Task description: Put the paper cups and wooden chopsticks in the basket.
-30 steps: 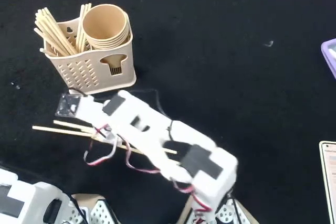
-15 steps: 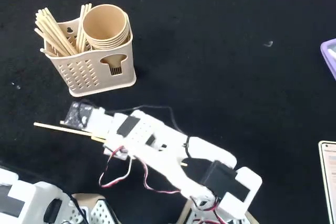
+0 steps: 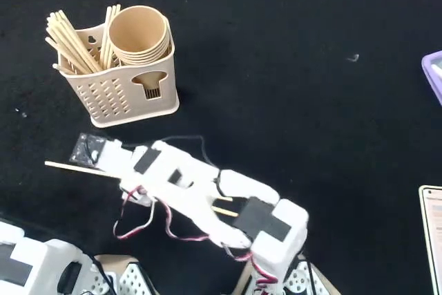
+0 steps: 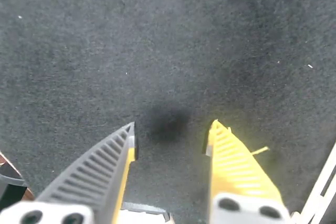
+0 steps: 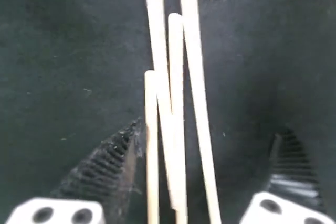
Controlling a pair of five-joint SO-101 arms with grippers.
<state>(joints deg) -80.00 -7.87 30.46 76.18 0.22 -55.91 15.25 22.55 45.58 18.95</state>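
A cream basket stands at the far left of the black table, holding a stack of paper cups and a bundle of wooden chopsticks. Several loose chopsticks lie on the cloth in front of it, one end sticking out left of the white arm. My right gripper is open, low over these chopsticks, with its fingers on either side of them. My left gripper is open over bare black cloth with nothing between its fingers.
The white arm stretches from the near edge toward the basket. Another arm's base sits at the near left corner. A purple object and a white card lie at the right edge.
The right arm dipped slightly over the loose chopsticks, and its gripper opened. Fewer chopstick ends stick out at the left than a second ago.
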